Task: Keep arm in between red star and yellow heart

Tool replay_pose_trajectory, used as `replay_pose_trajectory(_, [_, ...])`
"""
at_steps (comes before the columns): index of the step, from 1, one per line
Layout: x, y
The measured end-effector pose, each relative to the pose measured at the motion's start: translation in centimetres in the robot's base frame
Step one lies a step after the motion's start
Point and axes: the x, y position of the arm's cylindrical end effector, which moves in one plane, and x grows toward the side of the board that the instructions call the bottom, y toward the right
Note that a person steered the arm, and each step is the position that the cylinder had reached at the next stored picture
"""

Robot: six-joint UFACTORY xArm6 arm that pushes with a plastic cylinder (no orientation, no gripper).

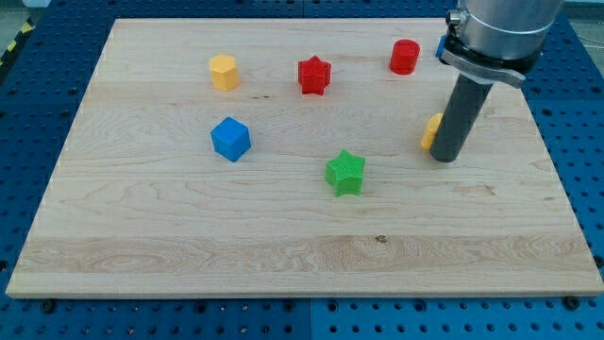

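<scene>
The red star (314, 75) lies near the view's top, about midway across. A yellow block (431, 130) sits at the right, mostly hidden behind my rod, so I cannot make out its shape. My tip (447, 159) rests on the board just right of and slightly below that yellow block, touching or nearly touching it. The tip is far to the right of and below the red star, with the yellow block on the side facing the star.
A yellow hexagon (224, 72) lies at the top left and a red cylinder (404, 57) at the top right. A blue cube (230, 139) sits left of centre and a green star (345, 173) at centre. A blue piece (440, 45) peeks out behind the arm.
</scene>
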Motion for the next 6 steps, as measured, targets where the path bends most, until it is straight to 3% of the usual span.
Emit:
replay_pose_trajectory(3, [-0.5,-2.8])
replay_pose_trajectory(6, [-6.8,-8.6])
